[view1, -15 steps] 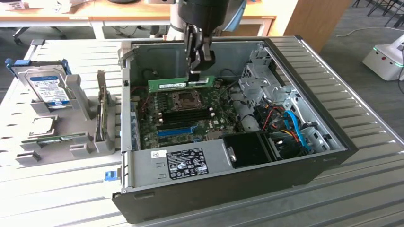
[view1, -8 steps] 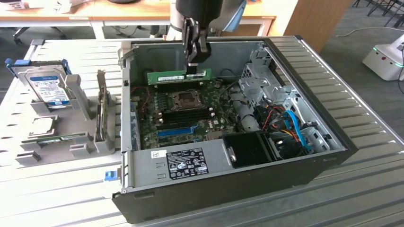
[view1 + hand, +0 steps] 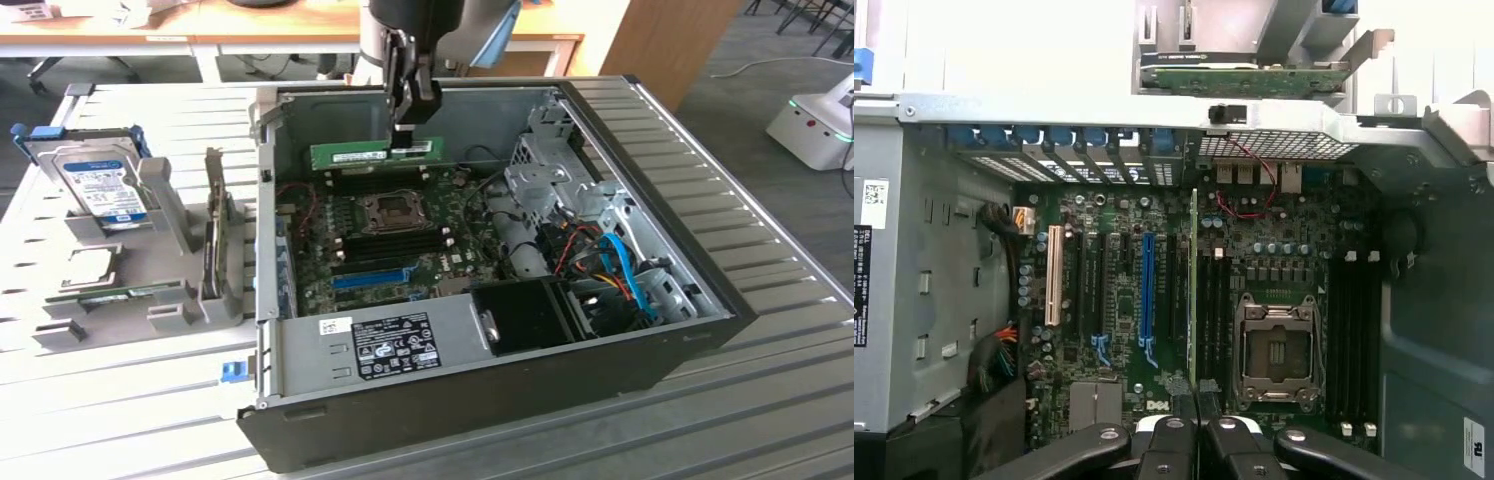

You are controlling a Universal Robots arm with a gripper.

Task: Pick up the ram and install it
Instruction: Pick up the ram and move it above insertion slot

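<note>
The ram [image 3: 360, 153], a slim green board with flat black chips, is hanging level in the gripper [image 3: 408, 132], whose fingers are pinching its top edge. It is hovering inside the open black metal computer case [image 3: 467, 390], over the green motherboard [image 3: 387, 250] by the square processor socket [image 3: 395, 208]. A gray rack [image 3: 160, 200] outside is holding a hard drive [image 3: 104, 185].

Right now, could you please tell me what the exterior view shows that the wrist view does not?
The exterior view adds the blue cables on the exterior view's right, and the ram face-on. The wrist view adds the white slot beside the blue slot. Both share the claw shut on the ram over the motherboard, and the CPU socket.
</note>
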